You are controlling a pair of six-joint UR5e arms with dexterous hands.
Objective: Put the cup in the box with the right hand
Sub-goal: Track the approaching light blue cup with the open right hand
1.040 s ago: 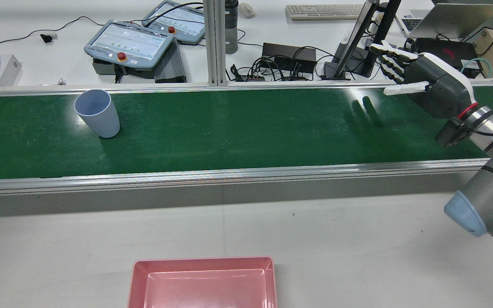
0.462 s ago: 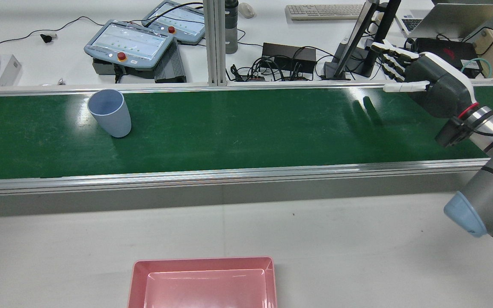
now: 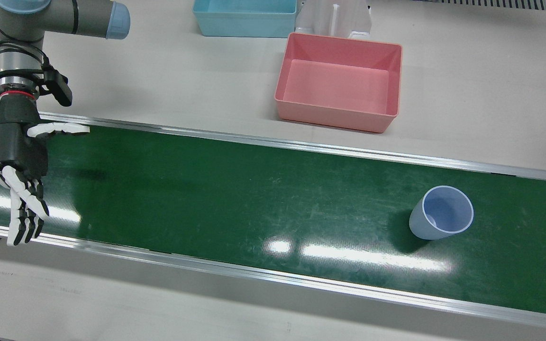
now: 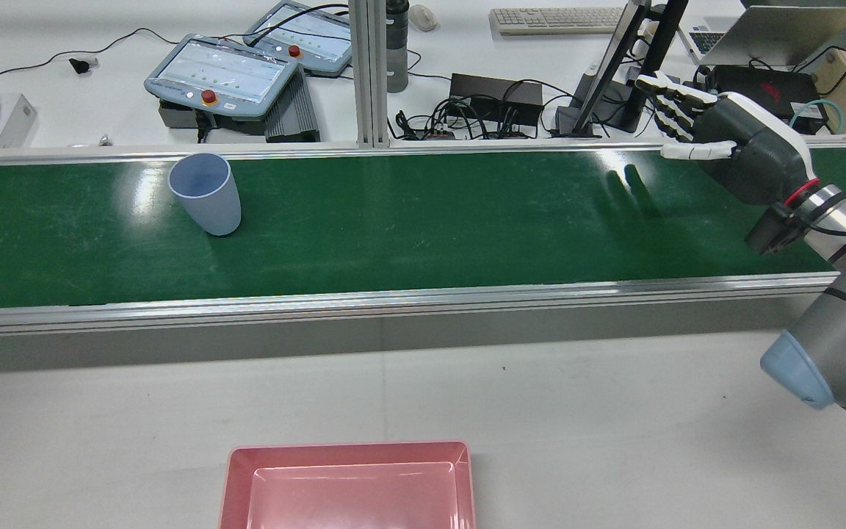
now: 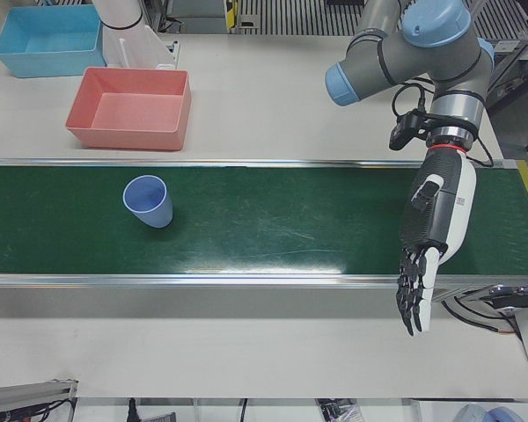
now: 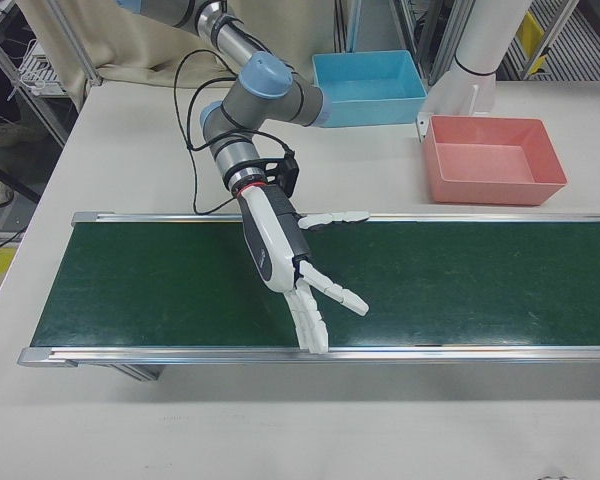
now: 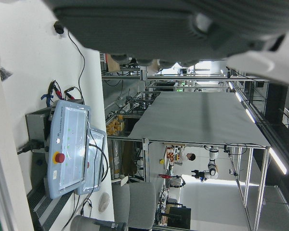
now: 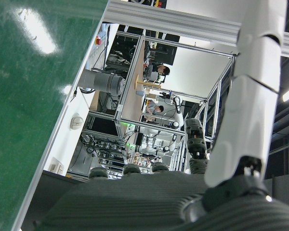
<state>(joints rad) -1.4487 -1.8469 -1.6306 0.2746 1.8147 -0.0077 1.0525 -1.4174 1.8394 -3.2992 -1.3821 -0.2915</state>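
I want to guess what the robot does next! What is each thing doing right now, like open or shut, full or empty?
Blue cup: upright on the green belt, empty, nothing touching it.
Pink box: empty.
Blue box: open top, looks empty.
Right robot hand: open, holding nothing, far along the belt from the cup.
Left robot hand: open, holding nothing.

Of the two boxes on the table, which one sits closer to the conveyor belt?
The pink box. It sits just off the belt's edge, while the blue box is farther back, toward the robot's pedestal side.
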